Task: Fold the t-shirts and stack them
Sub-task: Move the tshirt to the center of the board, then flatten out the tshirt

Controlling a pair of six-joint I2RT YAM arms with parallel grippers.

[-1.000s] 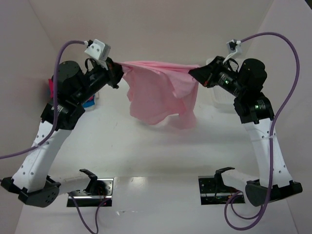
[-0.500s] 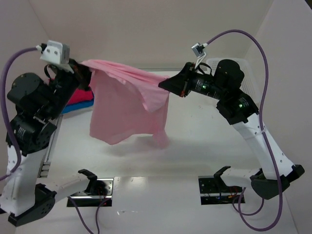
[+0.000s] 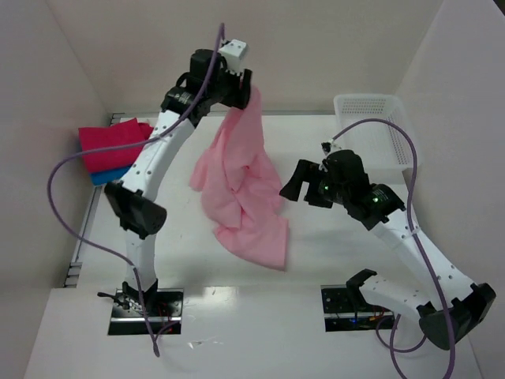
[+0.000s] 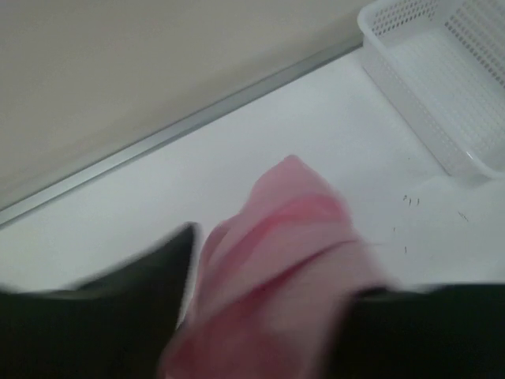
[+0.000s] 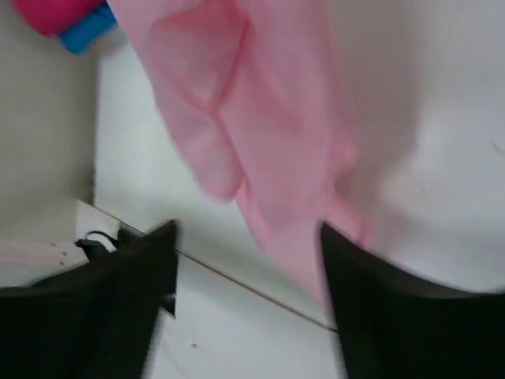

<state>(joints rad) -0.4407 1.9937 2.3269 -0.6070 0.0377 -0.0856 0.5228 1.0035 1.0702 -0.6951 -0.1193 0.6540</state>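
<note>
**Left gripper** (image 3: 243, 85): raised high over the far side of the table (image 3: 181, 268). Its fingers stand apart, with the top end of the pink shirt (image 3: 241, 185) bunched loosely between them. The left arm (image 3: 158, 158) is stretched almost straight, up from its base and leaning toward the middle.

The shirt hangs below this gripper in a crumpled column and trails toward the near side. Whether its lower edge rests on the table cannot be told.

Down and to the gripper's left, well apart, a folded magenta shirt (image 3: 114, 140) lies on a folded blue shirt (image 3: 106, 175) against the left wall. To its right, well apart, a white basket (image 3: 364, 98) sits in the far right corner. The foot of the back wall runs just beyond the gripper.

**Right gripper** (image 3: 302, 189): much lower, with its fingers wide apart and holding nothing. It points left, close beside the hanging shirt's right edge, and no contact is evident. The right arm (image 3: 410, 245) is bent at the elbow and rises from the near right.

Bare table surface lies below this gripper and on its near side. The basket stands behind it on the far side.
</note>
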